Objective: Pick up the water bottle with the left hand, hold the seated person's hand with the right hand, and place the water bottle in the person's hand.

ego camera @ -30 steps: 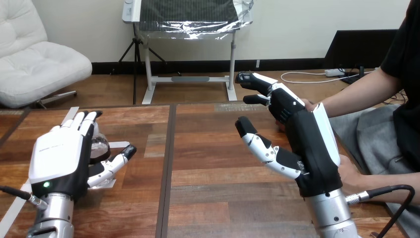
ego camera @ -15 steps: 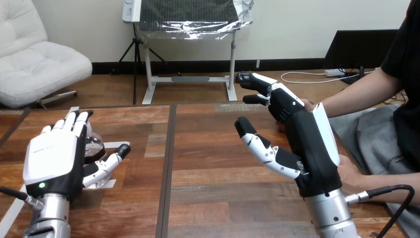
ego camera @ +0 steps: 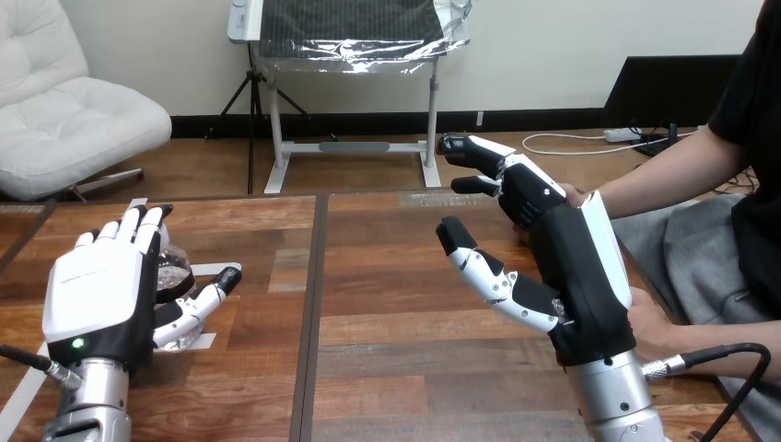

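Water bottle stands at the left of the counter, mostly hidden behind the left hand, which is wide open with its thumb spread. A misjudged closing could tip the bottle or push it away. The right hand is also spread, beside the person's hand; I cannot tell whether they touch.

This is looking like a robotics lab. Silver-forearmed machine arms are reaching over a brown wooden plank table bearing white tape strips.
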Robot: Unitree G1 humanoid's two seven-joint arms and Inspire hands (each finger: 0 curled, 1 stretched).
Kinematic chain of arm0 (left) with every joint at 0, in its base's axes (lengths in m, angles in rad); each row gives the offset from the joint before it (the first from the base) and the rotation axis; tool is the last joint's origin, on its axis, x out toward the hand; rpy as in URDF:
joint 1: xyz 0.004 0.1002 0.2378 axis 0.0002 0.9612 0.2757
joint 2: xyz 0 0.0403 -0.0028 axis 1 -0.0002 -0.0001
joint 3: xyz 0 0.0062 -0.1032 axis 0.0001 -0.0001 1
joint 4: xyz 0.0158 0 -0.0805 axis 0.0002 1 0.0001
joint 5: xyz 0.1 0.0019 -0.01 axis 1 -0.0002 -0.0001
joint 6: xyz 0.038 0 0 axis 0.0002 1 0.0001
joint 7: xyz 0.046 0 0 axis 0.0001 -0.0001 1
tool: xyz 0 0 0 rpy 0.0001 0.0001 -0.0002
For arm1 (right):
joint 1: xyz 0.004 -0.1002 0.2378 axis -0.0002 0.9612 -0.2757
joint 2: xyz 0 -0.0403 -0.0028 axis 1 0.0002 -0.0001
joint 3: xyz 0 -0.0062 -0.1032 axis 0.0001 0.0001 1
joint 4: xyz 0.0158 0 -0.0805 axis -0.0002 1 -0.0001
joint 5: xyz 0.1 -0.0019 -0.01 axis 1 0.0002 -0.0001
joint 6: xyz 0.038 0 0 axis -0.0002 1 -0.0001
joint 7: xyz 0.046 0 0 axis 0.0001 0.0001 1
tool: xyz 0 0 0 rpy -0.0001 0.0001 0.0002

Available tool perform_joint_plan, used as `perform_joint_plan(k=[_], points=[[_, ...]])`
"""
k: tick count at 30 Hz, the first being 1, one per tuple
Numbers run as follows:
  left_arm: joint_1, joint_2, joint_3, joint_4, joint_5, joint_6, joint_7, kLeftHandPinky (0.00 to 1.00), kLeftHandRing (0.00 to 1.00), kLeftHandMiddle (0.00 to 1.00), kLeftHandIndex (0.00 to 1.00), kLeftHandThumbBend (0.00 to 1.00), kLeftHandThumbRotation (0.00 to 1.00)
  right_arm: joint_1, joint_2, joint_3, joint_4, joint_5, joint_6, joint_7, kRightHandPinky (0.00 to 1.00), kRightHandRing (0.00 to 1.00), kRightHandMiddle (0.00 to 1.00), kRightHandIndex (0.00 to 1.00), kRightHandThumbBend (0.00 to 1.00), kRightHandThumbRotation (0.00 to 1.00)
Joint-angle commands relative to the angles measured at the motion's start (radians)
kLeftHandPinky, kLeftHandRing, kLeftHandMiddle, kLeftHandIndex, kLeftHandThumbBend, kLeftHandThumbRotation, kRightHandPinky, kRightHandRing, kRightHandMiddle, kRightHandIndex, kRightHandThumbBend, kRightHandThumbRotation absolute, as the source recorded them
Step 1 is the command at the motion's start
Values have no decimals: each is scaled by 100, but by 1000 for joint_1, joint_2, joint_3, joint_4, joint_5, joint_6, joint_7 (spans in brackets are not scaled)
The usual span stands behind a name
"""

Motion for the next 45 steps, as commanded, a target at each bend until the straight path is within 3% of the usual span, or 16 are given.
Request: perform_joint_plan(k=[1, 14, 26, 38, 40, 42, 45], points=[[-41, 6, -18, 34, 17, -8, -14, 93, 93, 94, 93, 64, 100, -54, 0, -8, -20, 5, -7, -7, 71, 81, 83, 77, 39, 25], [-70, 4, -25, 61, 25, 1, -32, 94, 94, 96, 94, 64, 100, -55, 0, -8, -9, 12, -20, -5, 71, 81, 83, 77, 39, 24], [-96, -6, -24, 113, 10, -28, -2, 93, 93, 95, 93, 65, 100, -47, 0, -8, -28, 11, -2, -5, 72, 81, 83, 76, 39, 23], [-103, -43, 33, 155, -122, -133, 20, 92, 92, 94, 92, 64, 95, -53, -3, -11, -18, 2, -13, -9, 71, 81, 83, 77, 39, 21], [-101, -56, 56, 158, -176, -164, 8, 92, 92, 94, 93, 64, 92, -53, -2, -10, -19, 8, -12, -6, 71, 81, 83, 77, 39, 21], [-102, -92, 108, 186, -287, -226, -7, 90, 93, 95, 94, 64, 86, -53, -2, -9, -22, 9, -8, -5, 71, 81, 83, 77, 39, 21], [-103, -114, 138, 200, -357, -265, -15, 87, 92, 94, 94, 64, 82, -53, -3, -10, -23, 10, -6, -4, 71, 81, 83, 77, 39, 21]])
